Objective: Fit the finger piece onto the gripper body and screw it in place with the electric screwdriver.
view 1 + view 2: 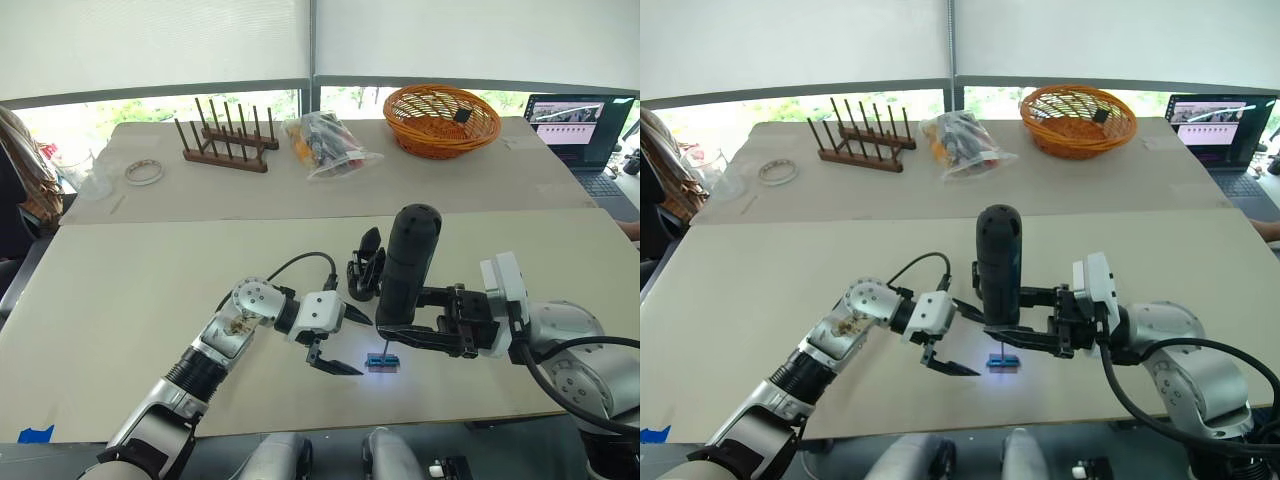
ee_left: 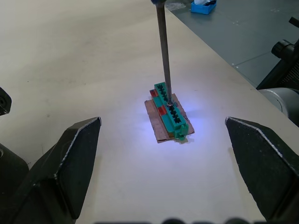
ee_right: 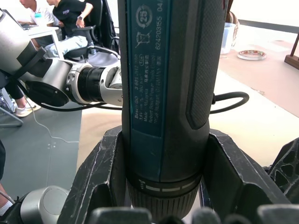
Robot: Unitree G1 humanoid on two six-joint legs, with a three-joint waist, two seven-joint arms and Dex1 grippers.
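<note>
My right gripper (image 1: 410, 330) is shut on the electric screwdriver (image 1: 406, 268), a thick black handle held upright near the table's front edge. Its thin silver bit (image 2: 163, 51) points down onto a small green block (image 2: 171, 113) lying on a brown card, lit by a bluish-white glow. The left gripper (image 1: 347, 342) stands open just left of that block, its fingers pointing toward it and not touching it. The gripper body (image 1: 366, 266), black with a pointed finger sticking up, stands just behind the screwdriver, partly hidden. A separate finger piece is out of view.
At the back of the table are a wooden peg rack (image 1: 225, 140), a clear plastic bag of parts (image 1: 325, 145), an orange wicker basket (image 1: 441, 120) and a tape roll (image 1: 144, 172). A laptop (image 1: 575, 125) sits far right. The table's front edge (image 1: 400, 420) is close.
</note>
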